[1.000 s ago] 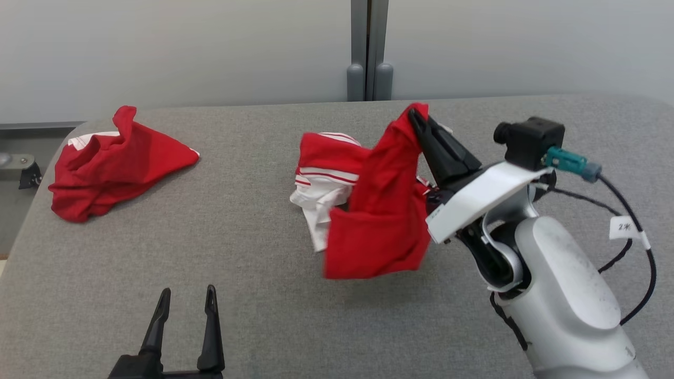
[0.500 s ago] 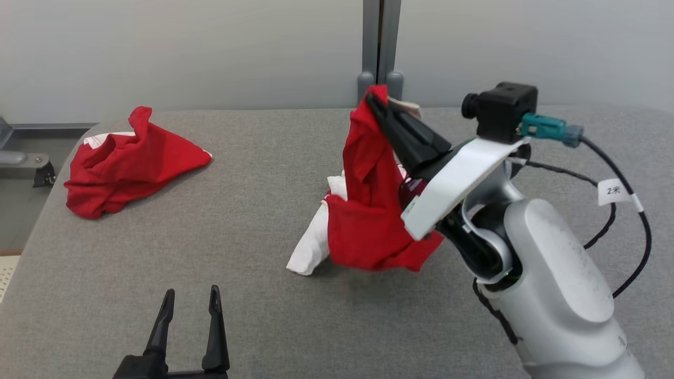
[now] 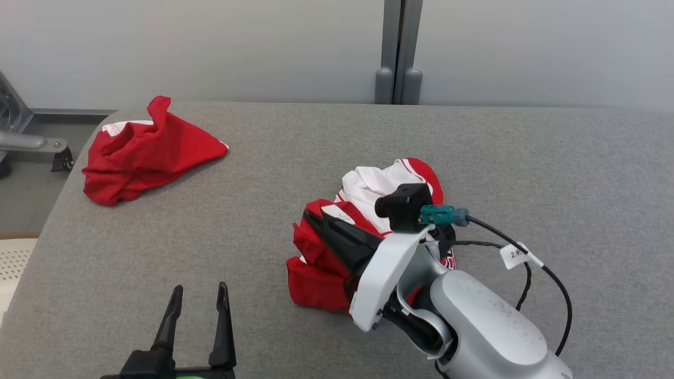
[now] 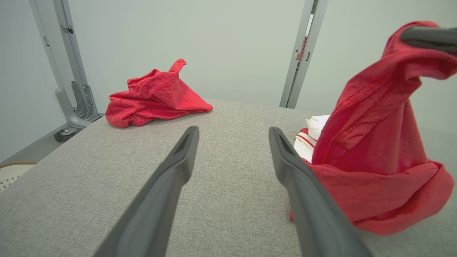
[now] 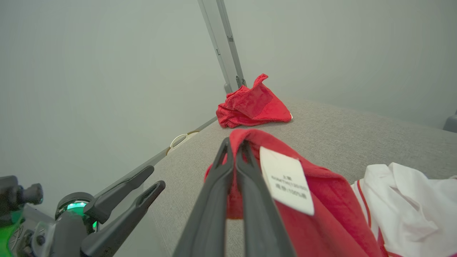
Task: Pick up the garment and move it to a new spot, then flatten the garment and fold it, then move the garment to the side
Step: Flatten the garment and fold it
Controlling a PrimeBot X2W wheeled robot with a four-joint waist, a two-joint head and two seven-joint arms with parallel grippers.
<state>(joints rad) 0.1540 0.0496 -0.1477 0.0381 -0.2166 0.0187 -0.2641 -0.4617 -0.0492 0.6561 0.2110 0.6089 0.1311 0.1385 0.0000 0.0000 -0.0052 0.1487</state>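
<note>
The garment (image 3: 368,189), red with white striped parts, lies bunched at the middle of the grey table (image 3: 553,173). My right gripper (image 3: 309,217) is shut on a raised red fold of it, near a white label (image 5: 285,178). In the right wrist view the gripper (image 5: 235,142) pinches the red cloth (image 5: 321,207) between its tips. From the left wrist view, the garment (image 4: 375,142) hangs as a peak from the right gripper's finger (image 4: 428,34), its lower part on the table. My left gripper (image 3: 199,289) is open and empty at the front left, apart from the garment (image 4: 234,130).
A second red garment (image 3: 147,152) lies crumpled at the table's back left corner (image 4: 157,96) (image 5: 253,107). A metal frame (image 3: 31,142) stands past the left edge. A grey post (image 3: 400,52) rises behind the table. The wrist camera's cable (image 3: 547,273) loops to the right.
My right gripper has come down and toward me with the garment, which hung high before and now rests partly on the table. The head camera has also shifted. The left gripper stays open.
</note>
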